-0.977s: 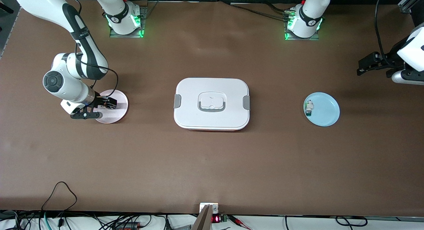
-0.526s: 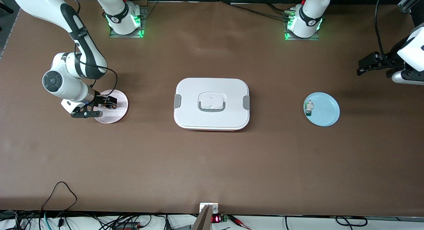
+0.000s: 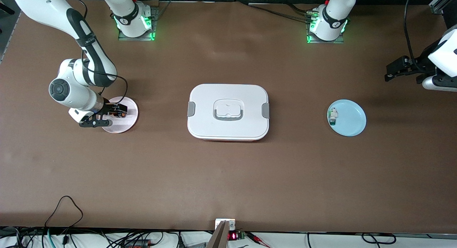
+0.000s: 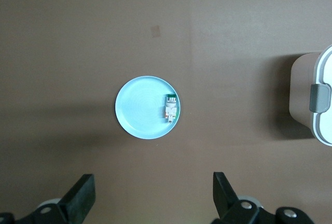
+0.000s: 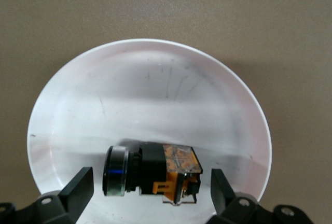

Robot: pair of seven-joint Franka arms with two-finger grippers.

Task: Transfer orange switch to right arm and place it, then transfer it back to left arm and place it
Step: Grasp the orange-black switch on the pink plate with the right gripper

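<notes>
Down at the right arm's end of the table, the right gripper (image 3: 113,114) hangs low over the pink plate (image 3: 128,123), its black fingers (image 5: 78,186) spread wide with nothing clamped between them. In the right wrist view the orange switch (image 5: 151,176) lies on its side on that plate, right between the two spread fingertips; whether either pad touches it cannot be told. Its black body shows a dark round end with a blue glint pointing toward one finger, and the orange part toward the other.

Toward the middle of the table from that gripper, the box (image 3: 228,111) sits closed, grey latches on its short sides and the recessed handle on top. It stands well apart from the pink plate.

The left gripper (image 3: 400,71) waits high at the left arm's end of the table, jaws wide and empty. Its wrist camera looks straight down on the blue plate (image 4: 140,110), which lies under the gap between its fingers (image 4: 80,200). A small white-and-green switch (image 4: 170,108) rests on that plate near the rim on the box's side, and one corner of the box shows at the edge of that view
</notes>
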